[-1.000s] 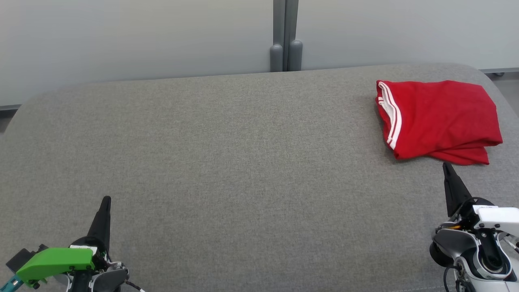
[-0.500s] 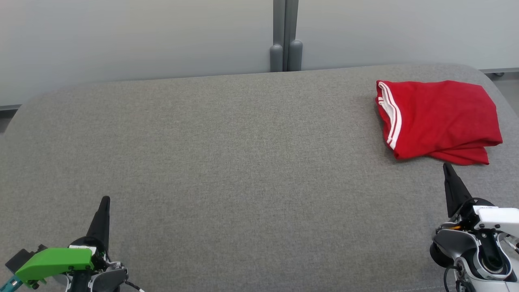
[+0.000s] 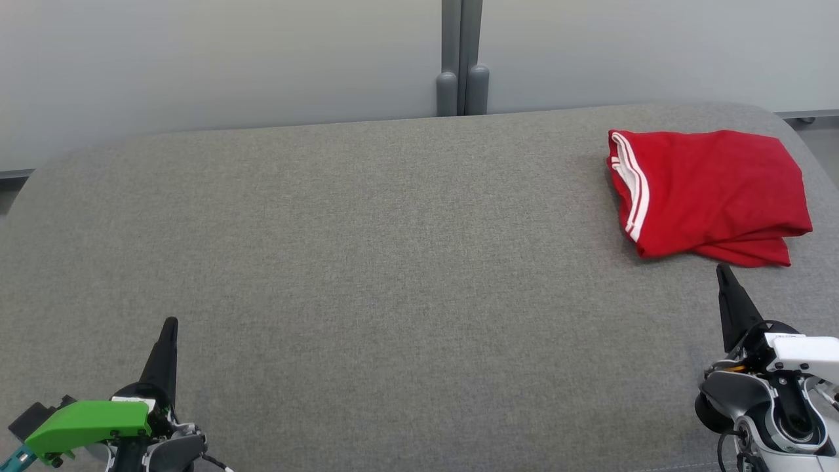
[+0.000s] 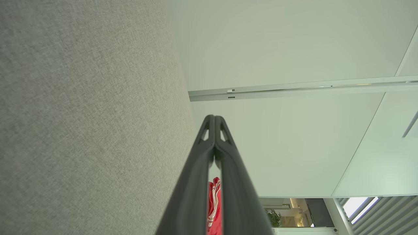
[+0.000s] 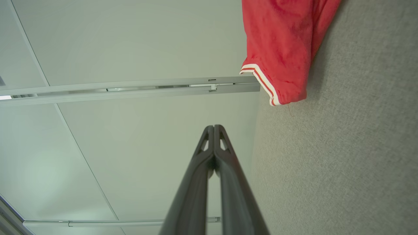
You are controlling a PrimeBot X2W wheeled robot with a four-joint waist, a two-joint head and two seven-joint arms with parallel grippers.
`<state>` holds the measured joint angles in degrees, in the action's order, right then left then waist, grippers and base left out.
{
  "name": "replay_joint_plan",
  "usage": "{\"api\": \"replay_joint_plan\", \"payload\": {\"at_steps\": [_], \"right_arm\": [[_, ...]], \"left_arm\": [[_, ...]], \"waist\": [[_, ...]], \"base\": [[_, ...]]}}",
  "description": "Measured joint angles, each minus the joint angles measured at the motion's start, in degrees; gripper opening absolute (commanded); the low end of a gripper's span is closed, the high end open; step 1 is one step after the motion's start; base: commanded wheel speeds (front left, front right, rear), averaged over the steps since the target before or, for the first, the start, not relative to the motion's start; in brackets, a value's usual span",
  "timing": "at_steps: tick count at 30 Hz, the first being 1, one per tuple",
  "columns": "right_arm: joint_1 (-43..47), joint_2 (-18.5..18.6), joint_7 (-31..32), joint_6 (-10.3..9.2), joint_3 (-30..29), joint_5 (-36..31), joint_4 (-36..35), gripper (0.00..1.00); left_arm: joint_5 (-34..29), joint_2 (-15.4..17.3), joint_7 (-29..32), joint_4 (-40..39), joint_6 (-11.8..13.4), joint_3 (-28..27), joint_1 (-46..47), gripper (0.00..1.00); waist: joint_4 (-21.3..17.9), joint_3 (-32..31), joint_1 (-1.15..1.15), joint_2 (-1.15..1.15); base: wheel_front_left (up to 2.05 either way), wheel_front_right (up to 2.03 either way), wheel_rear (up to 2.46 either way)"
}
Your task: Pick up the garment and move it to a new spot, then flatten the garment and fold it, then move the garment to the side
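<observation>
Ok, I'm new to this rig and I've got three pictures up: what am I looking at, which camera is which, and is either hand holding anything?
The wide picture comes from the robot's head, looking down on a grey fabric-covered surface. The two dark spikes near its bottom corners are the robot's hands: the left hand at lower left, the right hand at lower right. Each is two long fingers pressed together, so both are shut and hold nothing. The other two pictures come from cameras on the wrists, looking along those fingers, which is why the surface appears turned on its side there. The red garment with white stripes lies loosely folded at the far right of the surface, just beyond the right hand's tip and not touching it.
</observation>
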<state>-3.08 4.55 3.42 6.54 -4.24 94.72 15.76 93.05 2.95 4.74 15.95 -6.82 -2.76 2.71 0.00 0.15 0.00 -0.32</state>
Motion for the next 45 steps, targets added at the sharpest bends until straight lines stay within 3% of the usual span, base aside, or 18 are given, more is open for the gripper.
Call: {"api": "replay_joint_plan", "payload": {"at_steps": [45], "right_arm": [[0.0,-0.1,0.2,0.01,-0.3,0.0,0.4,0.00]], "left_arm": [[0.0,0.0,0.3,0.2,-0.1,-0.2,0.6,0.00]], "waist": [[0.0,0.0,0.00,0.00]], "base": [[0.00,0.00,0.00]]}}
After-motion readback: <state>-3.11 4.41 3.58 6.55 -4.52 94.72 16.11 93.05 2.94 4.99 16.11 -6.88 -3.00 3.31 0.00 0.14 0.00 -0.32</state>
